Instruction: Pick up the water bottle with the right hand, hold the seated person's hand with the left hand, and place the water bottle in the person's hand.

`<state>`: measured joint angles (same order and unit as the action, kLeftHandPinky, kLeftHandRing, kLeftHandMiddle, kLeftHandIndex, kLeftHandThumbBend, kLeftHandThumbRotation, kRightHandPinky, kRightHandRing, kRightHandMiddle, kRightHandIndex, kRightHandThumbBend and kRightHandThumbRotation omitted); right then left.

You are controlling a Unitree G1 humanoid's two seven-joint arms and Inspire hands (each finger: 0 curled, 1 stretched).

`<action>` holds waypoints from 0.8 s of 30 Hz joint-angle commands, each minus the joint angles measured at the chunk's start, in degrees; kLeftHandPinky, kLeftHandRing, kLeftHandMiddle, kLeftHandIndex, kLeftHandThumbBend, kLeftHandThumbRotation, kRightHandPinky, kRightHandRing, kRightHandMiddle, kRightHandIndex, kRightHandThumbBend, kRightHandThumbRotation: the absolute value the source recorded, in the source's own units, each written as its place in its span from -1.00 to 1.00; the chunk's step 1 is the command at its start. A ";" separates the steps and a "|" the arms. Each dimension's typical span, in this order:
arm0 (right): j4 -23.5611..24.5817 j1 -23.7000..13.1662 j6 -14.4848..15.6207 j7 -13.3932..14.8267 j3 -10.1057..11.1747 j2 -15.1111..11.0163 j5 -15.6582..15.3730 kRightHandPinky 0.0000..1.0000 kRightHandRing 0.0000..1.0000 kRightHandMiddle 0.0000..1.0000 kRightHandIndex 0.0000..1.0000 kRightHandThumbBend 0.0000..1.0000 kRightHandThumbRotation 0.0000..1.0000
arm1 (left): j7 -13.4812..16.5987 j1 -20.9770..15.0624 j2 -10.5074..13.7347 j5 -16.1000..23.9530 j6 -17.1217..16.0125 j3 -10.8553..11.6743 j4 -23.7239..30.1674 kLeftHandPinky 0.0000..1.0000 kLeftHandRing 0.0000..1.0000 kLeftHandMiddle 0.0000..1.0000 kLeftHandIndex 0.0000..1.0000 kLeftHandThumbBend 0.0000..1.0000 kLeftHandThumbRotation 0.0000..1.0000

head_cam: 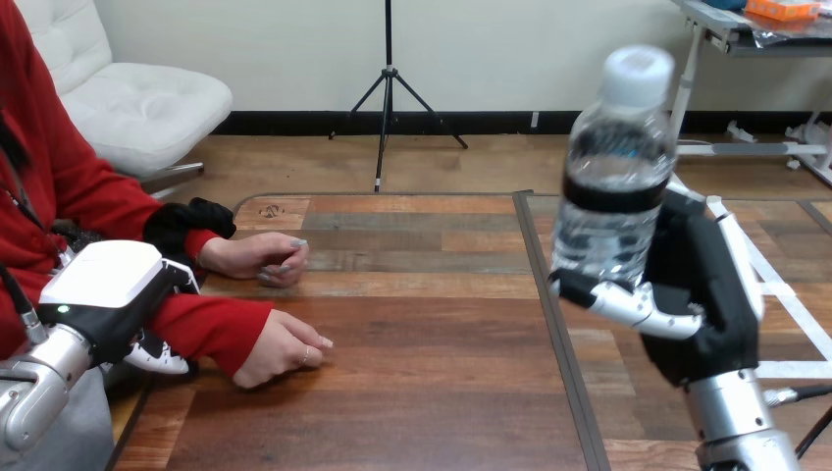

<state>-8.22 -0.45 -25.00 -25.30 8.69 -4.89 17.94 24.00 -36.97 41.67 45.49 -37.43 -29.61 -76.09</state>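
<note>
My right hand (711,294) is shut on a clear water bottle (613,177) with a white cap and a dark label band. It holds the bottle upright, well above the right part of the table. My left hand (103,289) is at the table's left edge, its white back turned up, against the red sleeve of the person's nearer forearm. That arm's hand (285,348) rests loosely curled on the wood, just right of my left hand. The person's farther hand (260,260) lies on the table behind it, holding nothing.
The wooden table (422,334) has a dark seam (549,314) running front to back between the person's hands and the bottle. White tape strips (785,294) lie on the table's right part behind my right hand.
</note>
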 commanded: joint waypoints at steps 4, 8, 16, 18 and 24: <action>-4.23 -4.01 -2.22 -1.60 -0.19 -0.49 -0.02 -0.90 -0.80 -0.62 -0.30 0.63 -1.00 | 2.73 -2.43 -1.86 -1.53 -2.02 1.15 2.21 -0.10 0.02 0.13 0.16 0.47 -0.59; -6.62 -4.56 -2.90 -2.37 -0.21 -0.63 -0.32 -0.88 -0.78 -0.59 -0.29 0.62 -1.00 | 3.35 -2.34 -1.99 -1.58 -2.74 1.21 2.51 -0.10 0.02 0.12 0.15 0.47 -0.59; -11.61 -5.80 -4.03 -3.56 -0.38 -0.68 -1.10 -0.83 -0.73 -0.53 -0.25 0.63 -1.00 | 4.90 -2.11 -2.20 -2.00 -5.06 1.60 3.16 -0.13 -0.01 0.10 0.13 0.46 -0.57; -12.63 -6.08 -4.52 -3.83 -0.38 -0.70 -1.26 -0.82 -0.72 -0.52 -0.24 0.64 -1.00 | 5.10 -2.15 -2.26 -1.93 -5.19 1.56 3.24 -0.15 -0.02 0.09 0.12 0.46 -0.56; -16.13 -7.10 -6.02 -4.74 -0.68 -0.66 -1.98 -0.81 -0.71 -0.50 -0.23 0.67 -1.00 | 5.76 -2.10 -2.38 -2.07 -6.55 1.69 3.62 -0.16 -0.04 0.07 0.11 0.44 -0.56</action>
<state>-22.99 -1.13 -27.93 -29.19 8.48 -4.98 16.18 27.12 -35.88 41.63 45.45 -42.12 -29.61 -76.06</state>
